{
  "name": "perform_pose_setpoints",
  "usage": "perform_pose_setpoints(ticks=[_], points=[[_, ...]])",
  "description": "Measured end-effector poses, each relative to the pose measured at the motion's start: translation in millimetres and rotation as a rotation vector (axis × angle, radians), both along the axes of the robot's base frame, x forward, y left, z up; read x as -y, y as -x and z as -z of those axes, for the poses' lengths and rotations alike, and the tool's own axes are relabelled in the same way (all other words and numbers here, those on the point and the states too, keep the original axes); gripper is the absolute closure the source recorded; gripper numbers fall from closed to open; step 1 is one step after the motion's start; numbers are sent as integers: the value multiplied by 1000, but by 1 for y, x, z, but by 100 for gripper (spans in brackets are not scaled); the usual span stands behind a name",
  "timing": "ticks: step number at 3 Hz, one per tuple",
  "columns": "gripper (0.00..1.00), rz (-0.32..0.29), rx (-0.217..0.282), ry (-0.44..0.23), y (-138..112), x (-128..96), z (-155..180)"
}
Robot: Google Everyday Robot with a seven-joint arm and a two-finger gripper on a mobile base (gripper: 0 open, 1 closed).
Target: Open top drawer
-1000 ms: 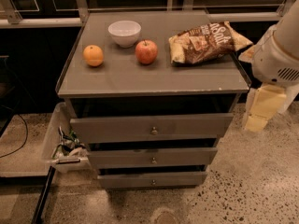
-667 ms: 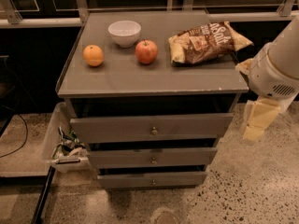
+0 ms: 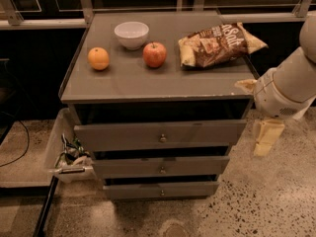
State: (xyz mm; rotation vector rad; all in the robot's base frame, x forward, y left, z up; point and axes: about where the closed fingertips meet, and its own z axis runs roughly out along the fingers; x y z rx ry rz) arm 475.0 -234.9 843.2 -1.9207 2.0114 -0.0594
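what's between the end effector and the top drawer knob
Nothing, in the camera view: just the top drawer's plain front and some floor, with the end effector beside the cabinet.

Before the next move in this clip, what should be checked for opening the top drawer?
1. Knob of the top drawer in view, nothing covering it: ok.
2. Gripper at the knob: not ok; it hangs beside the cabinet's right side, apart from the drawer front.
3. Nothing seen between gripper and knob: ok.
4. Bowl, orange, apple, chip bag back from the front edge: ok.
5. How far the drawer is already out: cannot tell.
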Motion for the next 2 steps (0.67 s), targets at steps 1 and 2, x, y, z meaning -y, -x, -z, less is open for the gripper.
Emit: perform_pose_setpoints(ticks=[1, 2], points=[[0, -117, 3, -57, 1, -2, 14], [0, -117, 3, -57, 1, -2, 14]])
